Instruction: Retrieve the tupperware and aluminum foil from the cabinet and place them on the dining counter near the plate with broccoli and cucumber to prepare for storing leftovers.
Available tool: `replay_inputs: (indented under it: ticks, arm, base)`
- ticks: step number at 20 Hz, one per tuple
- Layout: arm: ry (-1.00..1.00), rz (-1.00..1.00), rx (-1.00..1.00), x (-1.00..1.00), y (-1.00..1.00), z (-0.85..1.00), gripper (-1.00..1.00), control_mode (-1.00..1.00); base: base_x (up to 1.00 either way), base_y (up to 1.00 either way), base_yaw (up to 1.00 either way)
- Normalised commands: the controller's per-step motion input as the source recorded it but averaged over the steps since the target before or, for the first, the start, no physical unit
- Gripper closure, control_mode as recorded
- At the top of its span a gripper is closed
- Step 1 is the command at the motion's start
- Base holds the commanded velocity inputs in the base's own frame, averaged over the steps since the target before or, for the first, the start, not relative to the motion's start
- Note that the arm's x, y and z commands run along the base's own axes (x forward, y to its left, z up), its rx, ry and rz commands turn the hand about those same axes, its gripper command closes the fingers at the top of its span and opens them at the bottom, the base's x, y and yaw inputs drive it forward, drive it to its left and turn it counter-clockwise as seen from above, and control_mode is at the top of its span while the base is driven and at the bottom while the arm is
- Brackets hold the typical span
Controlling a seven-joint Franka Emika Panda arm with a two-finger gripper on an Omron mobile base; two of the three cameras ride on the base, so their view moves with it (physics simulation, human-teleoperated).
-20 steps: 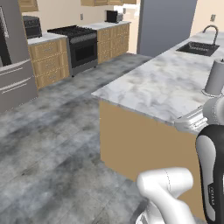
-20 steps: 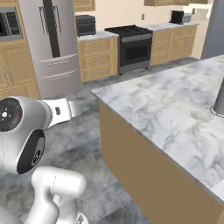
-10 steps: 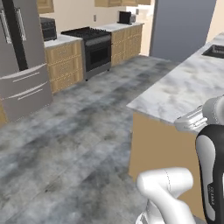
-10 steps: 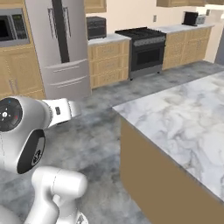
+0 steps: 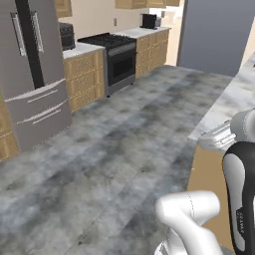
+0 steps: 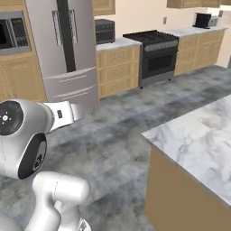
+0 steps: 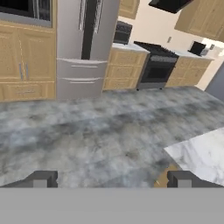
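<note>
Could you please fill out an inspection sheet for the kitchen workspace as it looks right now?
Surface: marble counter, the part in view bare.
Job's things: nothing seen.
Clutter: toaster on the far worktop.
Grippers: gripper open, holding nothing, above the floor.
Cables: nothing seen.
Surroundings: steel fridge, black stove, wooden cabinets, grey tiled floor.
</note>
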Motion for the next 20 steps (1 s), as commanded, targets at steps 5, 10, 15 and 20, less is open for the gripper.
replay_inputs:
  ticks: [5, 10, 15, 20]
  arm:
    - [0.00, 0.00, 0.00, 0.00, 0.00, 0.00, -1.00, 1.00]
    - [0.00, 0.00, 0.00, 0.00, 0.00, 0.00, -1.00, 1.00]
    - [0.00, 0.00, 0.00, 0.00, 0.00, 0.00, -1.00, 1.00]
    - [0.00, 0.00, 0.00, 0.00, 0.00, 0.00, -1.00, 1.00]
  base:
    - [1.00, 1.00, -0.37]
    - [1.00, 1.00, -0.54]
    - [1.00, 1.00, -0.50]
    - [1.00, 1.00, -0.41]
